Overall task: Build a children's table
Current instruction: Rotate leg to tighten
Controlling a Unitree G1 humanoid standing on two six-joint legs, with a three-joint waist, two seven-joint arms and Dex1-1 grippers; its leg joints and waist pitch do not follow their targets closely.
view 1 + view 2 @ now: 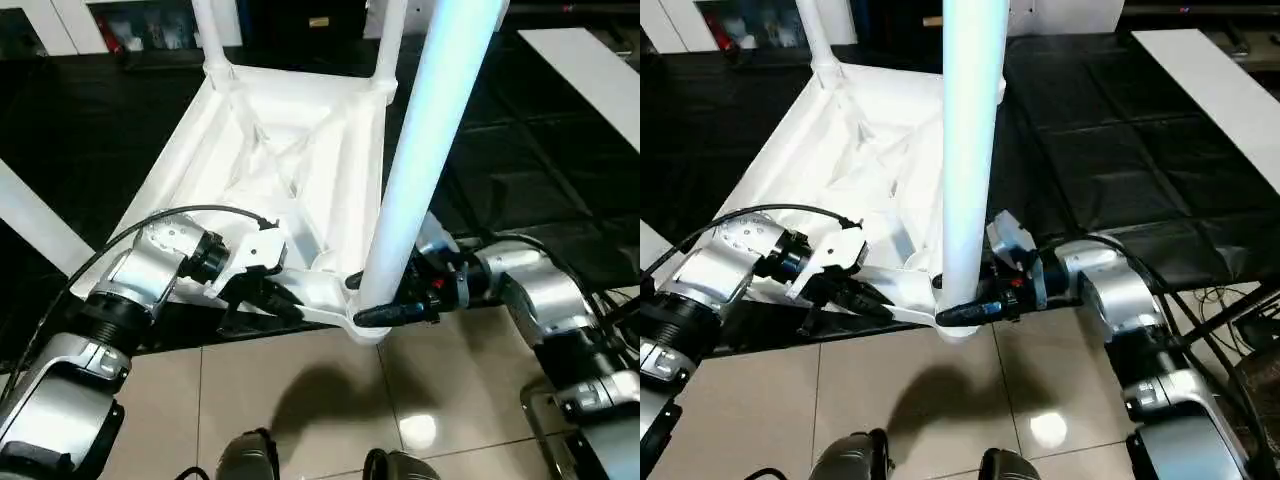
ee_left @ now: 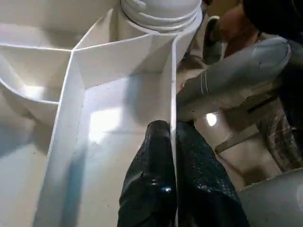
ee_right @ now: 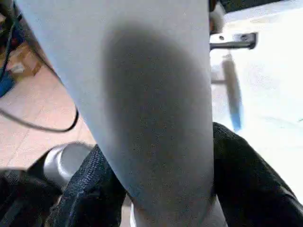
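Observation:
The children's table top (image 1: pixel 300 150) lies upside down on a black mat, ribbed underside facing up. Two white legs (image 1: pixel 212 30) (image 1: pixel 392 40) stand in its far corner sockets. A third leg (image 1: pixel 425 150) stands upright in the near right corner socket (image 2: pixel 158 14). My right gripper (image 1: pixel 375 300) is shut around this leg's base, one black finger (image 3: pixel 246 184) on each side of the tube (image 3: pixel 142 94). My left gripper (image 1: pixel 275 295) is shut on the top's near rim, whose thin wall runs between its fingers (image 2: pixel 147 179).
The near edge of the top hangs over the tiled floor (image 1: pixel 300 400), where my feet (image 1: pixel 245 455) show. A white board (image 1: pixel 590 70) lies on the mat at the back right and a white plank (image 1: pixel 35 225) at the left. Cables (image 1: pixel 1230 290) trail at the right.

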